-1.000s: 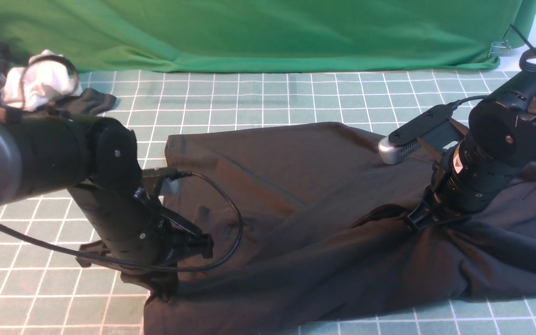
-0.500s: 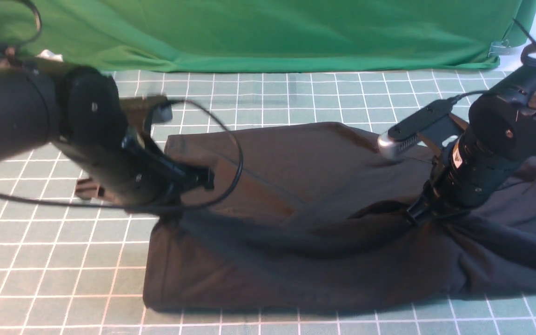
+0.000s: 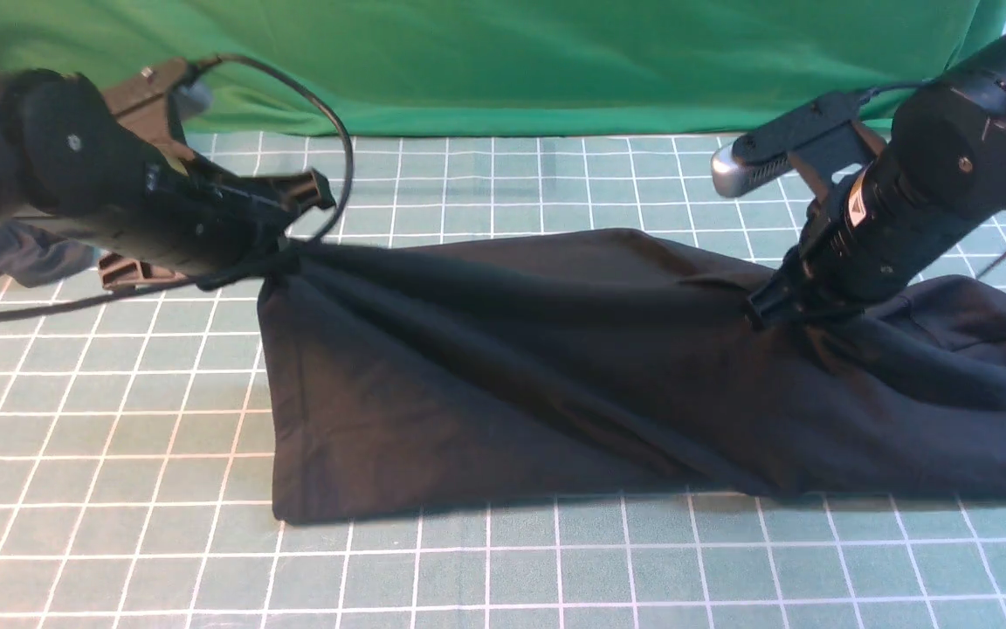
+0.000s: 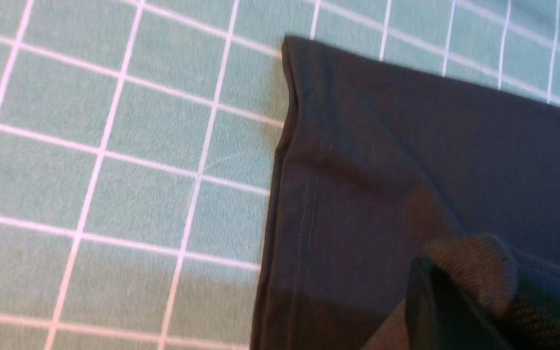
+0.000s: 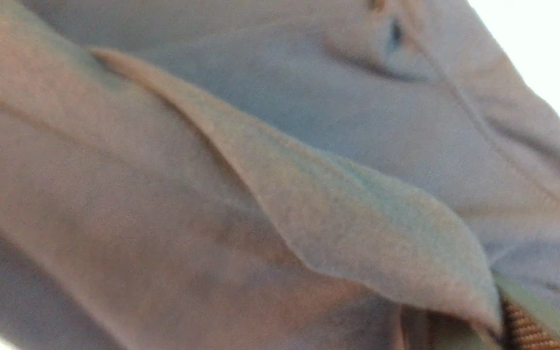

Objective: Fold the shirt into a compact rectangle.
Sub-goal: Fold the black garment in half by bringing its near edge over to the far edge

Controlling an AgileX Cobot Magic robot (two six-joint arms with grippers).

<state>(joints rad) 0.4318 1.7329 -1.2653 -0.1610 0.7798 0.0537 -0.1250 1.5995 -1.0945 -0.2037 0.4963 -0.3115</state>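
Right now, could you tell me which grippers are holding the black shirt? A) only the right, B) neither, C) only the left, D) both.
D: the shirt is gathered into a peak at the shut left gripper and another at the shut right gripper; both wrist views show cloth pinched.

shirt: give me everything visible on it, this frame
The shirt is black, matte soft knit, no print showing. It lies lengthwise across the grid mat, far edge flat, near part raised tent-like. The left hand is shut on its stitched-hem corner; the right hand pinches a fold. Its right end is rumpled.
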